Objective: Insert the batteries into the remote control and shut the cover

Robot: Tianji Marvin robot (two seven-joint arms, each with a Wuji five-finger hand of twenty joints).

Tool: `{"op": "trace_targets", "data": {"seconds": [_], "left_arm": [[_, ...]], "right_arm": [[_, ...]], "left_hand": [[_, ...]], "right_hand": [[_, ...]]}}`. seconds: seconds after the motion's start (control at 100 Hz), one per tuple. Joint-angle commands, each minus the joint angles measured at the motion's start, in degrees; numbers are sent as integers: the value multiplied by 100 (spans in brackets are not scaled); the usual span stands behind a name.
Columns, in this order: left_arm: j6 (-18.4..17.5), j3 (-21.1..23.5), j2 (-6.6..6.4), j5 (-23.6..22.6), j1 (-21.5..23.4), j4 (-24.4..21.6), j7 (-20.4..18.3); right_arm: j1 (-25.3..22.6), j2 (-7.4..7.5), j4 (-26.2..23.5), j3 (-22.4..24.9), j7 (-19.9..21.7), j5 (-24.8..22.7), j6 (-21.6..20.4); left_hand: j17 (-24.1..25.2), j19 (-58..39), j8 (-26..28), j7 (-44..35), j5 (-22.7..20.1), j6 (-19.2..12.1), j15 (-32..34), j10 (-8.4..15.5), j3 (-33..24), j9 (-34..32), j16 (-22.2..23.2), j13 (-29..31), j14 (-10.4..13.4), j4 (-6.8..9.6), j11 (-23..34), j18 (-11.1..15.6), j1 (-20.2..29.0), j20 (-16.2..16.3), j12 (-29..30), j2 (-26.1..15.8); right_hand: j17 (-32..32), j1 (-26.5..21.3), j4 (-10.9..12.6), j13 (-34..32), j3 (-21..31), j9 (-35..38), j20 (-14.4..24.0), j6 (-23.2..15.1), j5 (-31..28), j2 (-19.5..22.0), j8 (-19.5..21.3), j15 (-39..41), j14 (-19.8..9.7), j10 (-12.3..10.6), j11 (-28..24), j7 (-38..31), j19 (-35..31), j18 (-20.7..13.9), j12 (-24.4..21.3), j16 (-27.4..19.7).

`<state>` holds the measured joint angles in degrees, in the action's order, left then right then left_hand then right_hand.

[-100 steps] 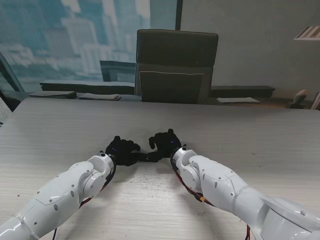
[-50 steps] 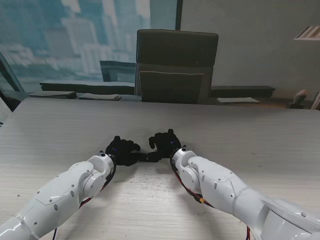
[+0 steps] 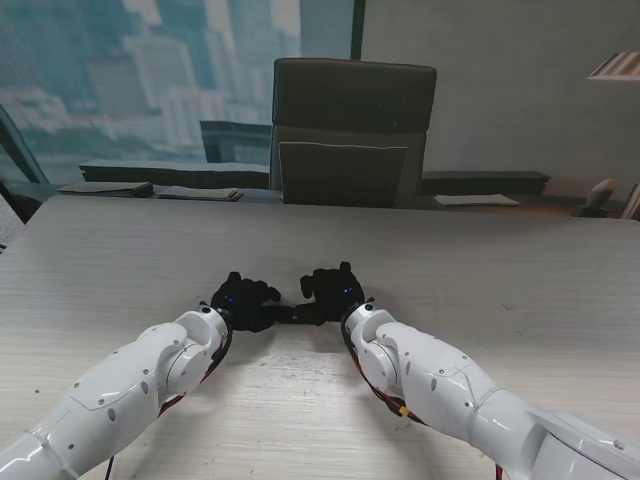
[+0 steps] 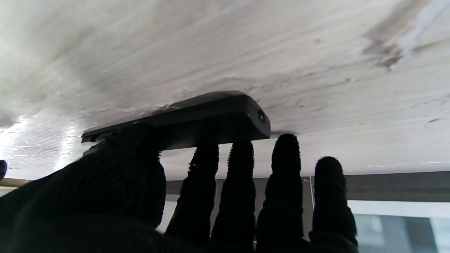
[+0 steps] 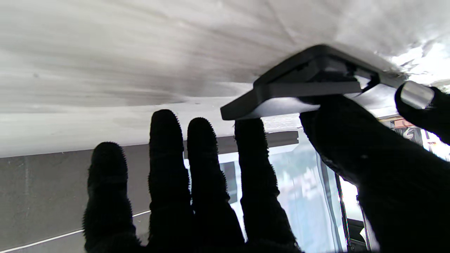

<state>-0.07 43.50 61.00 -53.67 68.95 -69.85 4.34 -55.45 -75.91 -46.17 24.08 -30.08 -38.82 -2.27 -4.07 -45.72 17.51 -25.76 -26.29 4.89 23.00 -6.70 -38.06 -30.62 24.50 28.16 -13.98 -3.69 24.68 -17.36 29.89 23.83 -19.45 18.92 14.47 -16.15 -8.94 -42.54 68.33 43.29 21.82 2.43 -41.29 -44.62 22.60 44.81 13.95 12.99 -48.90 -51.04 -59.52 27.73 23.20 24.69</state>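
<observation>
The black remote control (image 3: 290, 314) lies on the table between my two black-gloved hands, mostly hidden by them. My left hand (image 3: 243, 300) touches one end: in its wrist view the thumb (image 4: 133, 165) and two fingers touch the remote (image 4: 211, 119) from the same side. My right hand (image 3: 330, 290) holds the other end. There the thumb (image 5: 337, 133) and forefinger touch the remote (image 5: 309, 80), whose battery compartment looks partly uncovered. A silvery cylinder end (image 5: 416, 94), perhaps a battery, sits against a left-hand finger. I cannot make out whether any battery is inside.
The wood-grain table (image 3: 480, 270) stretches wide around both hands. A dark office chair (image 3: 352, 130) stands behind its far edge. Flat papers (image 3: 150, 190) lie on a ledge beyond the table, far left.
My right forearm has shifted slightly to the right and the right hand has edged away from the left hand. The left arm and the remote have stayed in place.
</observation>
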Motion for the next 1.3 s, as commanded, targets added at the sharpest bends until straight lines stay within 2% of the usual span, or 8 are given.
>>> {"op": "trace_targets", "data": {"seconds": [0.0,0.15,0.34,0.74,1.29], "left_arm": [[22,-26,1,9,37,58,-127],[19,-28,2,16,34,64,-125],[18,-21,2,16,38,61,-128],[26,-24,2,19,38,60,-136],[20,-36,5,36,26,75,-133]], "right_arm": [[-90,19,-6,-16,95,-24,42],[-121,42,-75,5,140,-30,82],[-173,82,-189,52,237,-29,159],[-204,104,-250,72,222,-63,141],[-204,84,-293,30,256,-45,55]], "left_hand": [[56,-21,36,-84,-147,22,66,43,-99,-211,28,105,50,133,77,-9,-111,-26,-23,0],[54,-21,34,-79,-144,45,60,42,-86,-200,26,90,49,133,73,-6,-111,-26,-21,-3],[54,-23,35,-83,-150,12,62,39,-86,-196,27,83,47,135,70,-7,-107,-25,-20,-3],[61,-18,41,-95,-161,-23,58,42,-81,-195,25,78,46,136,69,-11,-109,-27,-19,-7],[58,-20,38,-88,-152,13,58,37,-75,-190,26,76,37,136,66,-8,-105,-26,-18,-9]], "right_hand": [[-102,-32,30,96,-246,-133,-8,109,116,-342,60,54,108,168,-111,116,-63,179,95,83],[-114,-23,33,85,-283,-128,-20,170,110,-354,49,64,138,185,-105,137,-82,186,90,86],[-108,-61,40,50,-258,-40,-32,144,-209,-377,73,72,173,212,-86,77,-94,208,74,85],[-80,-75,37,36,-232,-26,-44,-128,-472,-366,780,117,157,189,-131,-863,-150,197,92,99],[-74,-131,63,4,-218,2,-48,-126,-518,-245,825,149,159,196,-146,-819,-182,197,95,109]]}}
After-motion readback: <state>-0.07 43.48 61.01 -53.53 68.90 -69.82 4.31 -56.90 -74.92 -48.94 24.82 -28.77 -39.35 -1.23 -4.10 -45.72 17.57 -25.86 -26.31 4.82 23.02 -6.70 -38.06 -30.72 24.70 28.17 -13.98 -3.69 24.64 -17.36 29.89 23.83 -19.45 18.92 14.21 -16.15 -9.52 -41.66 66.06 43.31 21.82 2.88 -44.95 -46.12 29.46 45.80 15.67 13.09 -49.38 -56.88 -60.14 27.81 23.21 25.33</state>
